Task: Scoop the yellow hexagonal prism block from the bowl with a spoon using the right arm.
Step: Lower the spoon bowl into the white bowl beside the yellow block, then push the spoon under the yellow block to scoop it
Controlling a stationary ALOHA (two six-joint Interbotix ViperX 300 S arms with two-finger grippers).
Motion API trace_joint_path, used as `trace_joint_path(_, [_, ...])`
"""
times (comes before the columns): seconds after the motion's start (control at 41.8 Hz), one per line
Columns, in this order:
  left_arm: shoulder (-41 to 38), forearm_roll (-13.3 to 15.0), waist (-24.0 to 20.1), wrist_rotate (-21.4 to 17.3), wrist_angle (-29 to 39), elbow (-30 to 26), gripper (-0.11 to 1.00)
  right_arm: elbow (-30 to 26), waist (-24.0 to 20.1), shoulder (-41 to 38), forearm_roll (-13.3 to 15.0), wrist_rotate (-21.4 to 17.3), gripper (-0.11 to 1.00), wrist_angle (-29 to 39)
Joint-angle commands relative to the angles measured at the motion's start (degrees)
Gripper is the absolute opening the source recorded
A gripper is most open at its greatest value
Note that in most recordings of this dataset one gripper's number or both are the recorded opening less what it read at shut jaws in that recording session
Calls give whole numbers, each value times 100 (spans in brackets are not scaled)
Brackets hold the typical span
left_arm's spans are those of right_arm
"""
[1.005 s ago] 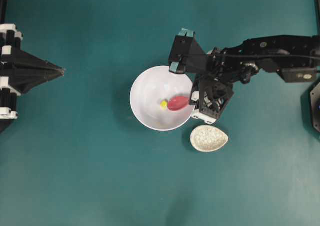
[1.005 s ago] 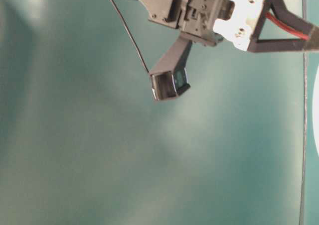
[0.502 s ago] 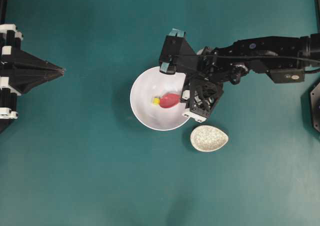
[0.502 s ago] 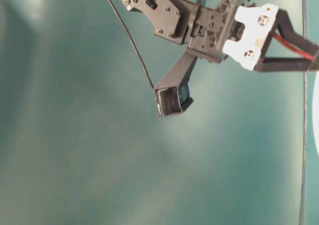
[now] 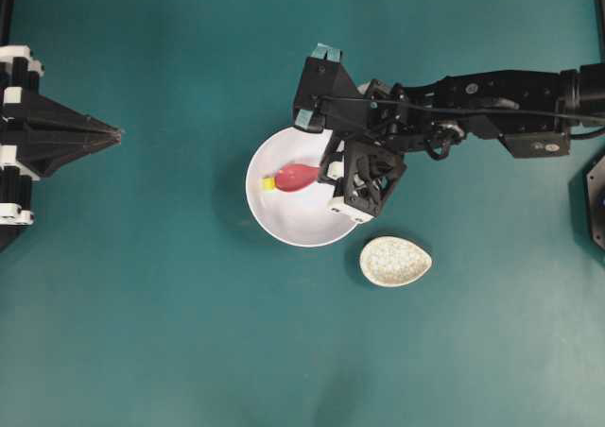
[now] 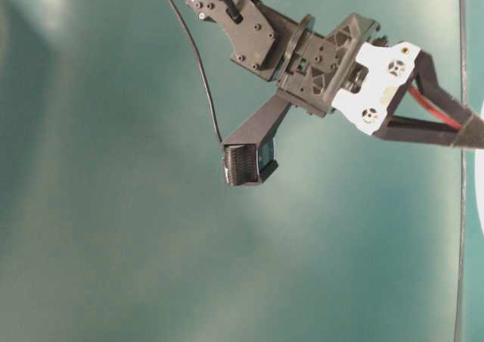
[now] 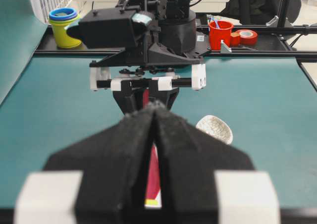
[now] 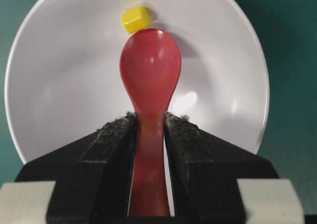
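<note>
Table [image 5: 142, 304]: teal, unchanged.
Spoon [image 5: 298, 176]: clamped by right gripper [image 8: 149, 127], shifted left in bowl [image 5: 284, 221].
Block [image 5: 268, 183]: pushed left.
Left gripper [image 7: 153, 116]: closed, empty.

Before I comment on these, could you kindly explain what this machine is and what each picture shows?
It is a robot with two black arms at a teal table. One camera looks down from overhead, one sits at table level, and one rides on each wrist. The right gripper has its fingers shut on a red spoon, reaching into a white bowl. The spoon's tip touches a small yellow block in the bowl, which is not scooped yet. A speckled dish lies beside the bowl. The left gripper rests shut at the table's left, holding nothing.
</note>
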State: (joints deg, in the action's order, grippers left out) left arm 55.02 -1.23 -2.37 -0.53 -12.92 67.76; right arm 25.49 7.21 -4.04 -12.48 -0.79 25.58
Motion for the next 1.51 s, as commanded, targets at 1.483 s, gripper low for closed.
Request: trace_joint_path(1.483, [-44,-18,-9,0,-26,-79,0,-940,9,387,-35,-1257,25,3410])
